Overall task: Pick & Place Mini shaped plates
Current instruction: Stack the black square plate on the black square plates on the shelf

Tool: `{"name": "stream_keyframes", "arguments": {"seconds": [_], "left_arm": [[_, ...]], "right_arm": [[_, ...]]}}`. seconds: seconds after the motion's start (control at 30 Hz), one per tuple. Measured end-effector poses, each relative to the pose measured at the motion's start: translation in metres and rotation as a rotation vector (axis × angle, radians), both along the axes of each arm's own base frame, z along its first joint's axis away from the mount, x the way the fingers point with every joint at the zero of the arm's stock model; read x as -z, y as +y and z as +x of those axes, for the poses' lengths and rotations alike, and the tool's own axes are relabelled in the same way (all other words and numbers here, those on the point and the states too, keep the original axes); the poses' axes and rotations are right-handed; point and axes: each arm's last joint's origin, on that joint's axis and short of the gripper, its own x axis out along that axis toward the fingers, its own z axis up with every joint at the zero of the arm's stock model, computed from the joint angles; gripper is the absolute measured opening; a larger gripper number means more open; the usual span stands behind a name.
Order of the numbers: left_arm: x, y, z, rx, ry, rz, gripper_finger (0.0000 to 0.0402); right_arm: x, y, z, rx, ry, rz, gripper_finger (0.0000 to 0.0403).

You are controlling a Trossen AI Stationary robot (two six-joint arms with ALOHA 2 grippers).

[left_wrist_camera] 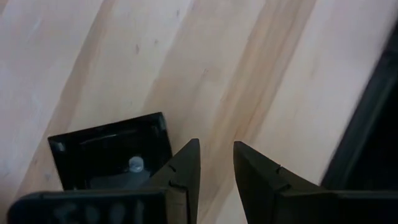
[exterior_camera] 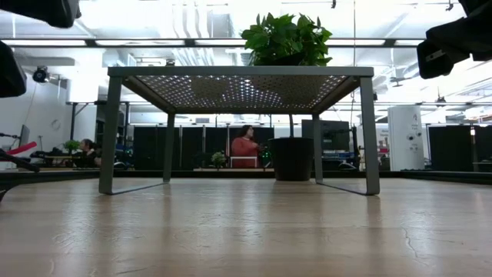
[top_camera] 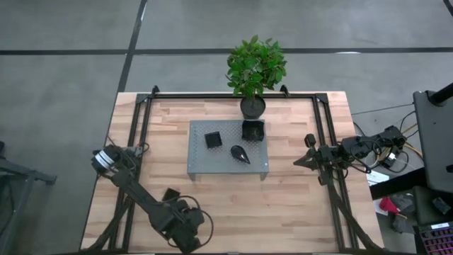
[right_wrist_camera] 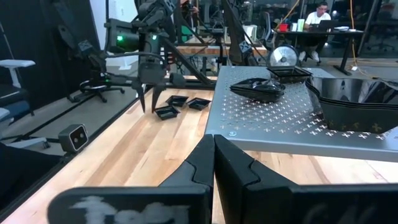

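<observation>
The left claw (left_wrist_camera: 216,163) hangs spread above the worktop (left_wrist_camera: 186,56), a square mini plate (left_wrist_camera: 112,152) just beside it. The right claw (right_wrist_camera: 213,155) rests pressed together, empty.

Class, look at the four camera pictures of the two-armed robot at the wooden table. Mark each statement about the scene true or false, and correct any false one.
1. The left gripper has its fingers apart above a small square black plate on the wooden table. True.
2. The right gripper is wide open. False: it is shut and holds nothing.
3. A black teardrop-shaped plate lies on the grey perforated platform. True.
4. The leafy green plant in a black pot stands on the platform. False: it stands on the table behind it.
</observation>
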Motion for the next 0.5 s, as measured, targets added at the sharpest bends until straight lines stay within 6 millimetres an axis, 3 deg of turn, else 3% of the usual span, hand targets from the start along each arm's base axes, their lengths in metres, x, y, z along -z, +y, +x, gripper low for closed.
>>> {"name": "stream_keyframes", "arguments": {"seconds": [0.5], "left_arm": [[0.0049,0.0060,-0.0083,-0.002,0.065,0.102,0.0090]], "right_arm": [[0.0000,0.0000,0.0000,0.000,0.000,0.001,0.0008]]}}
